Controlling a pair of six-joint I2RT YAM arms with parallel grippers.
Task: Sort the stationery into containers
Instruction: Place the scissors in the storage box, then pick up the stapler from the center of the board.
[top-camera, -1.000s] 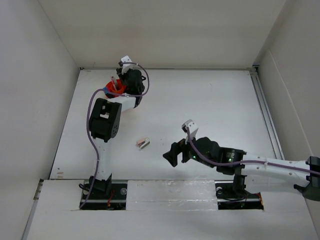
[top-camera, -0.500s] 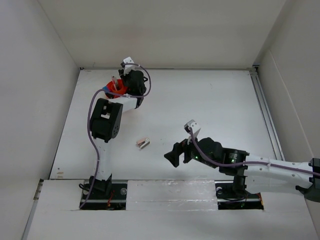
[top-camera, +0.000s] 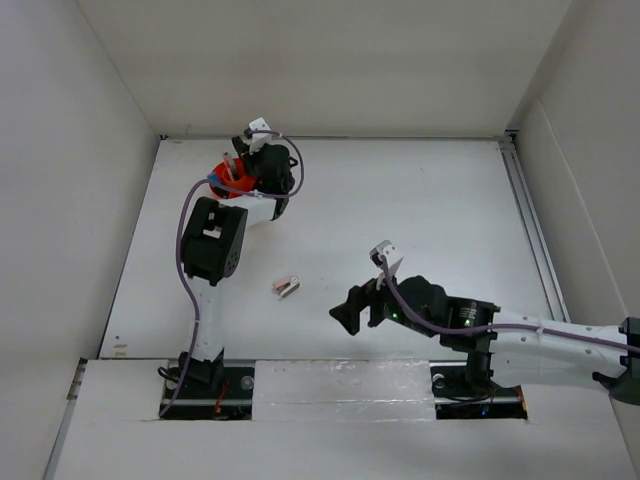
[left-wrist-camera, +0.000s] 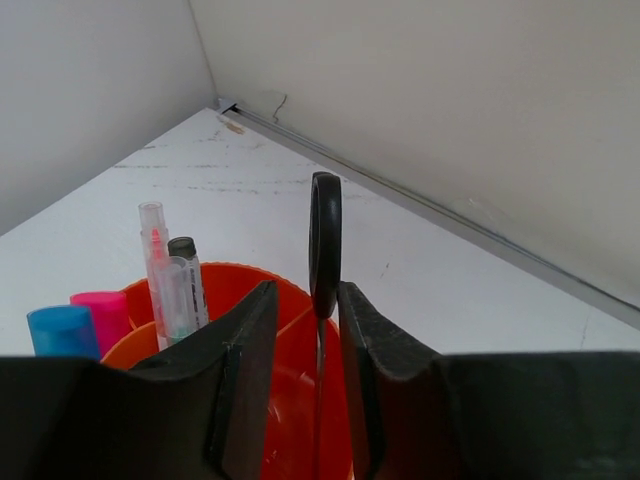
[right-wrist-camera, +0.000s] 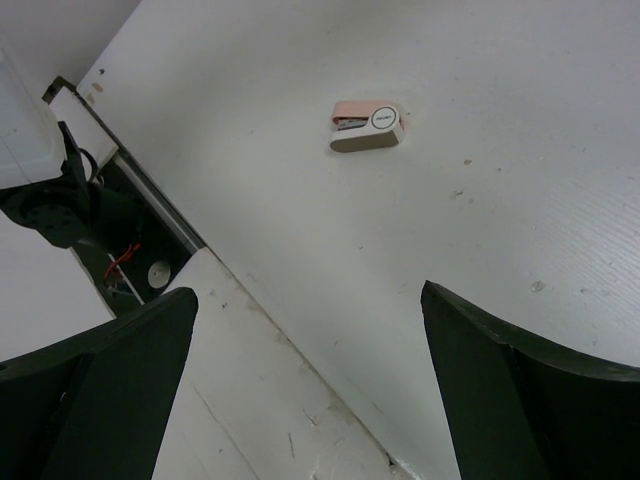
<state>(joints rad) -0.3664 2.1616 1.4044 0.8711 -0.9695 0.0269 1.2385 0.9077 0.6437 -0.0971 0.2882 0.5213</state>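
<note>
The orange tub (top-camera: 222, 172) stands at the far left of the table, and its rim shows in the left wrist view (left-wrist-camera: 250, 275). My left gripper (top-camera: 245, 172) (left-wrist-camera: 305, 295) hangs over it. The black-handled scissors (left-wrist-camera: 325, 235) stand upright between its fingers, blade down in the tub. They touch the right finger, with a narrow gap to the left finger. The red pen (left-wrist-camera: 155, 255), black-white pen (left-wrist-camera: 188, 270), pink-capped highlighter (left-wrist-camera: 100, 308) and blue-capped highlighter (left-wrist-camera: 62, 330) stand in the tub. The beige-silver stapler (top-camera: 288, 287) (right-wrist-camera: 366, 126) lies on the table. My right gripper (top-camera: 345, 312) (right-wrist-camera: 310, 330) is wide open and empty, to its right. The eraser is out of view.
White walls enclose the table on the left, back and right. A metal rail (left-wrist-camera: 450, 220) runs along the foot of the back wall. The table's front edge and the left arm's base with its wiring (right-wrist-camera: 120, 260) show in the right wrist view.
My left wrist has shifted slightly right over the tub. My right gripper has held still. The stapler has not moved.
</note>
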